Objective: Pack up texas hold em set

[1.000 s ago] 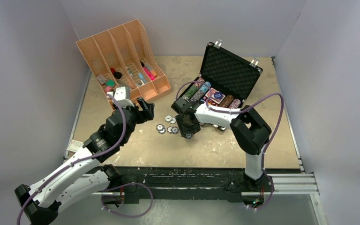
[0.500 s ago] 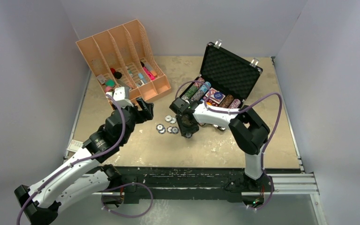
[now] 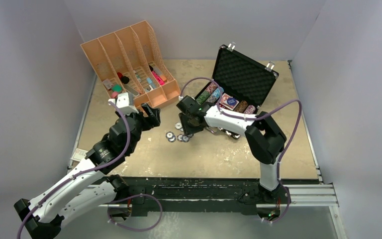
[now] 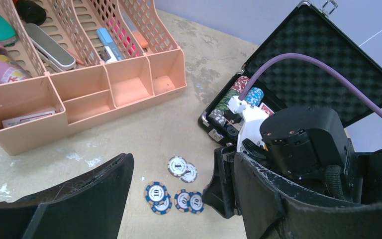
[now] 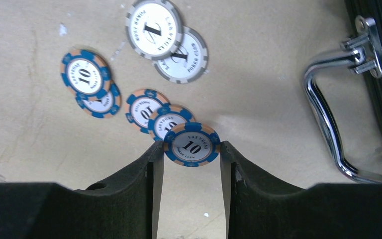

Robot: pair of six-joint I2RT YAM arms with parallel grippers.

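Observation:
The black briefcase (image 3: 243,77) stands open at the back right, with foam lining and rows of chips and card decks inside; its lid also shows in the left wrist view (image 4: 318,64). Several loose striped chips (image 3: 175,135) lie on the table in front of it, blue "10" chips (image 5: 85,77) and grey "1" chips (image 5: 154,29). My right gripper (image 5: 191,148) is shut on the edges of one blue "10" chip (image 5: 191,144), just above the loose ones. My left gripper (image 4: 181,164) is open and empty, to the left of the chips.
The orange slotted organiser (image 3: 129,64) with pens and small items stands at the back left. The briefcase's silver handle (image 5: 328,124) lies right of my right gripper. A small white card (image 3: 79,154) lies at the table's left edge.
My right gripper has moved left and a little farther back, over the loose chips. My left gripper has barely moved.

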